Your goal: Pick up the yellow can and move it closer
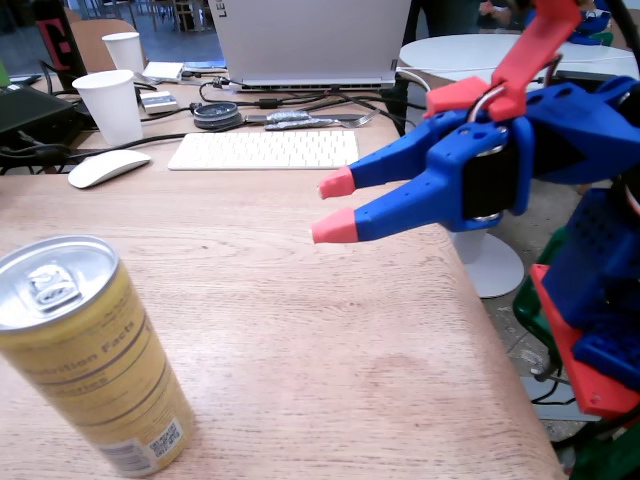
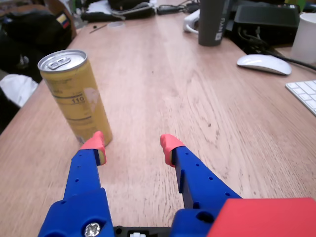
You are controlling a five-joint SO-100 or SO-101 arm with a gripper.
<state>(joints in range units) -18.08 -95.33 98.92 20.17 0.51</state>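
My gripper (image 2: pixel 132 144) hangs part open with nothing between its two blue moulded-plastic fingers, each a tapering wedge capped with a soft-looking salmon-pink tip (image 2: pixel 169 144). In the fixed view my gripper (image 1: pixel 336 205) juts in from the right, level above the table, pink pads pointing left, a red bracket riding on top of the blue housing.

The yellow can (image 2: pixel 77 95) stands upright on the wooden table (image 2: pixel 197 123), a slim mustard cylinder with a brushed silver lid and pull-tab, darker bands and print on its wall. In the wrist view it sits just ahead of my left-hand fingertip, outside the gap, and I cannot tell whether that tip touches it. In the fixed view the yellow can (image 1: pixel 90 360) stands at the lower left, near the table's front edge, a white barcode patch near its base, well apart from my tips.

The table is pale matte wood grain. Further back lie a smooth white mouse (image 1: pixel 108 167), a flat white keyboard (image 1: pixel 265 150), two white paper cups (image 1: pixel 112 107), a silver laptop (image 1: pixel 310 40) and tangled black cables (image 1: pixel 300 103). A round white table (image 1: pixel 470 50) stands behind.
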